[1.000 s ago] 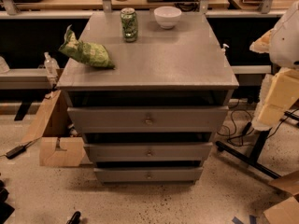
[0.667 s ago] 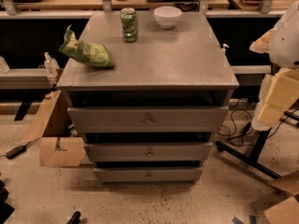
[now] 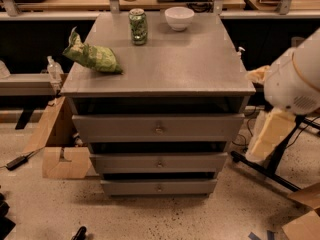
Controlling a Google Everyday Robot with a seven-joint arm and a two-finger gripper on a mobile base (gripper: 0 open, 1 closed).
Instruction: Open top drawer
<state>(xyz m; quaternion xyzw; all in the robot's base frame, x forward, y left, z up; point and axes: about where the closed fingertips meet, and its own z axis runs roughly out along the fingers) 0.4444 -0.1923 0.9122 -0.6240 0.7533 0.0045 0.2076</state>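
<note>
The top drawer (image 3: 120, 128) is the widest and tallest of three grey drawer fronts in the grey cabinet, with a small round metal knob (image 3: 159, 129) at its centre. Its front stands slightly out from the cabinet, with a dark gap above it. Two narrower drawers, the middle (image 3: 125, 162) and the bottom (image 3: 130, 186), sit below. My white arm (image 3: 295, 81) comes in at the right edge. Its cream-coloured gripper end (image 3: 270, 134) hangs to the right of the cabinet, level with the top drawer and apart from it.
On the cabinet top (image 3: 180, 64) lie a green chip bag (image 3: 92, 56), a green can (image 3: 138, 26) and a white bowl (image 3: 179, 18). A cardboard box (image 3: 57, 144) stands on the floor at the left. A black stand's legs (image 3: 265, 171) lie at the right.
</note>
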